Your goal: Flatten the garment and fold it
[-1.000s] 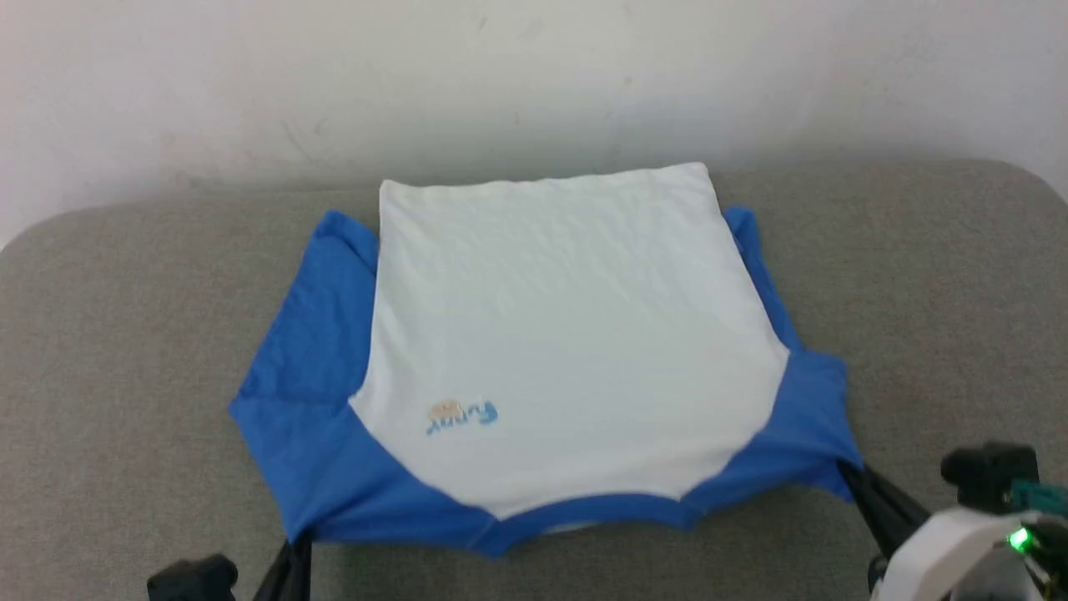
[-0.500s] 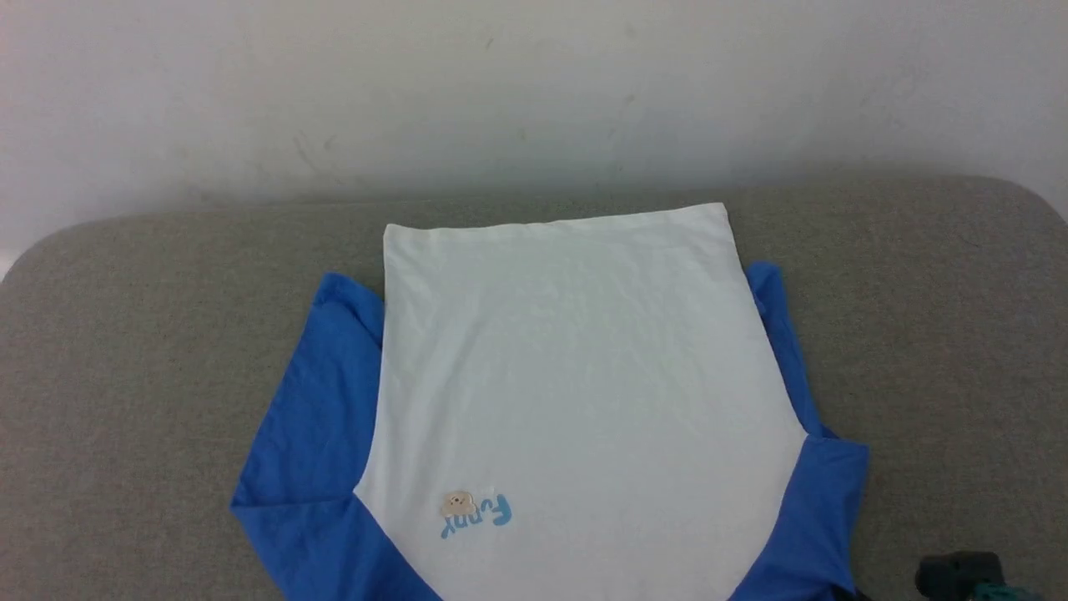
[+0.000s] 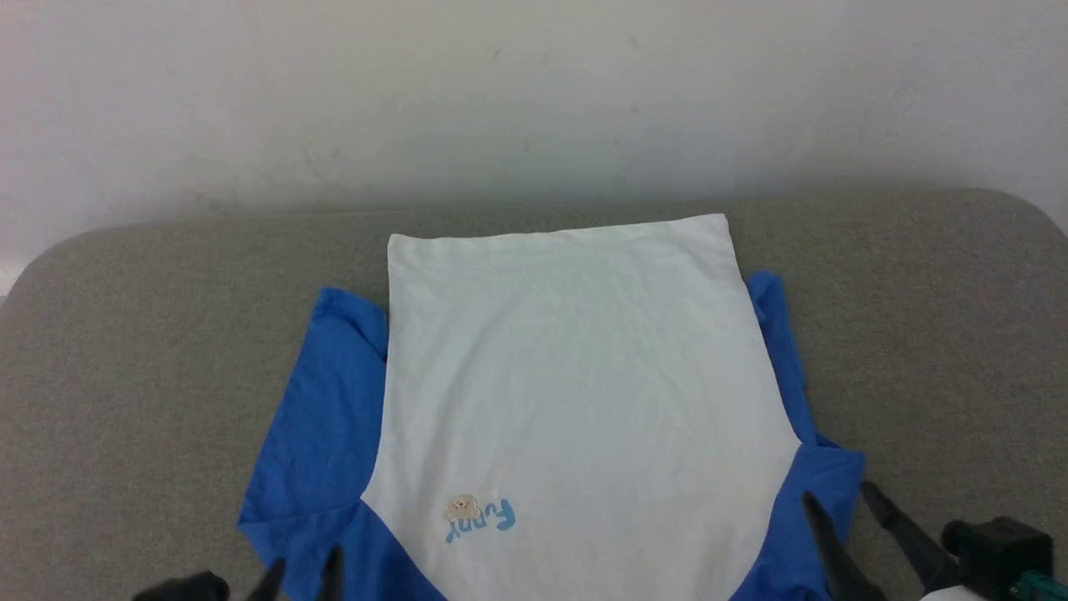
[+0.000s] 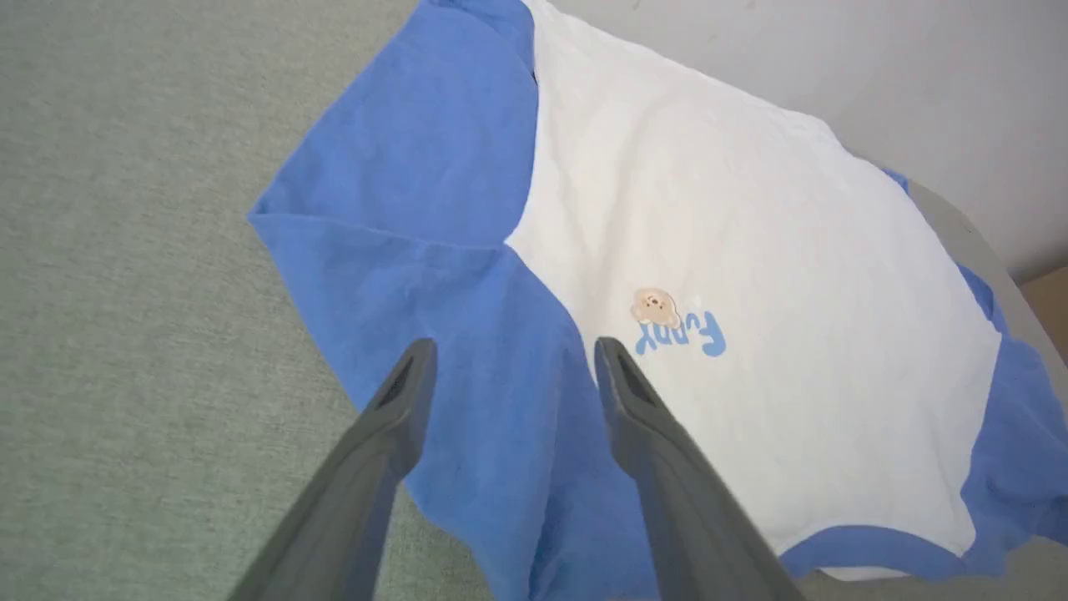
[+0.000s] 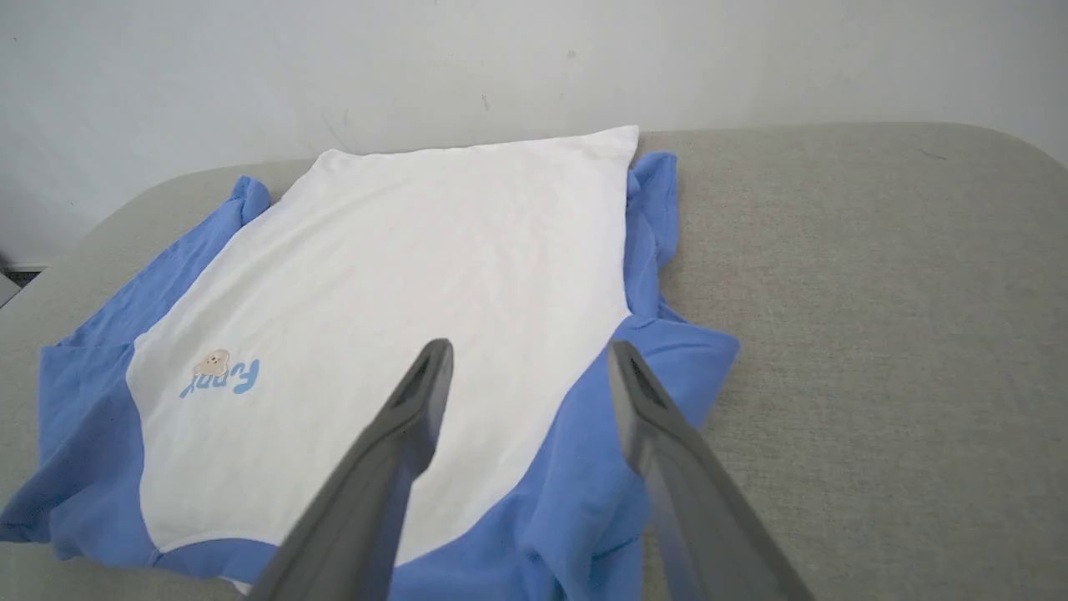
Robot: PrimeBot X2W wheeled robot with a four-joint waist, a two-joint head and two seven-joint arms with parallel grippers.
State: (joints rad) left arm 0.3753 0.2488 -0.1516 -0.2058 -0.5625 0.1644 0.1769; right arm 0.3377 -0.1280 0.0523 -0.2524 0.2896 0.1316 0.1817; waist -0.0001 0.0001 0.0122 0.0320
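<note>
Released since a second ago, left gripper (image 4: 513, 351) and right gripper (image 5: 530, 349) hover spread over the garment (image 3: 576, 376); flattening seems done, folding needs fresh pinches.

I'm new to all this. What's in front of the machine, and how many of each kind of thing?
Shirts: 1, the white and blue shirt, lying spread out
Claws: 2, the left claw and the right claw, both open
Tables: 1, the grey table under it all
Total: 4
</note>
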